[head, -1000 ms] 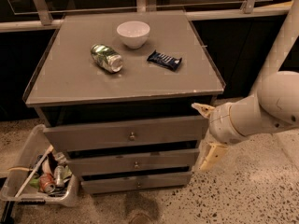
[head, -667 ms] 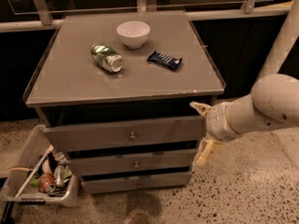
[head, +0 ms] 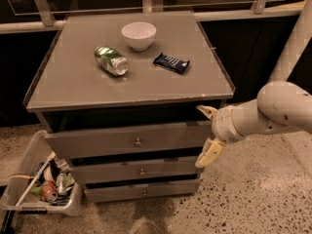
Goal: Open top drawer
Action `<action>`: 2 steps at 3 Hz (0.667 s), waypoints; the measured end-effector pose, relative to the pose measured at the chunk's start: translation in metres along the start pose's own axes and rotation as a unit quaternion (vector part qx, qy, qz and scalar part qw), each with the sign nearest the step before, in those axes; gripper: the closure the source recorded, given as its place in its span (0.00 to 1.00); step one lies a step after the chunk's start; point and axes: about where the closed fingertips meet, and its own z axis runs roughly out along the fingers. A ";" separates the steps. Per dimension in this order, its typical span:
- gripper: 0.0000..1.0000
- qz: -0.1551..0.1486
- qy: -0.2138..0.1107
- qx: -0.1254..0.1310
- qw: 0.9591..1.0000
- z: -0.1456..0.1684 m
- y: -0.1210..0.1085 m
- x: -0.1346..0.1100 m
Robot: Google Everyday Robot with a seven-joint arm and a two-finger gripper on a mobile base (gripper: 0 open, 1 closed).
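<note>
The cream two-finger gripper [head: 207, 133] hangs at the right end of the wide grey-brown wooden top drawer [head: 97, 143], fingers spread apart, gripping nothing. The small round metal knob [head: 138, 142] lies sideways from it, along the front's long axis, at centre. Beyond, a white bowl [head: 139, 35] sits on the cabinet top.

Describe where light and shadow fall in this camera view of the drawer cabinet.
Camera view: even light covers the cabinet top, the white bowl brightest; dark shadow fills the gap above the top drawer; the gripper, open at that drawer's right end, is well lit; the background is dark.
</note>
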 end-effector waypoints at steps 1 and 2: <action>0.00 -0.001 -0.024 -0.008 1.000 0.021 -0.012 0.001; 0.00 -0.010 -0.039 -0.020 0.999 0.045 -0.021 0.001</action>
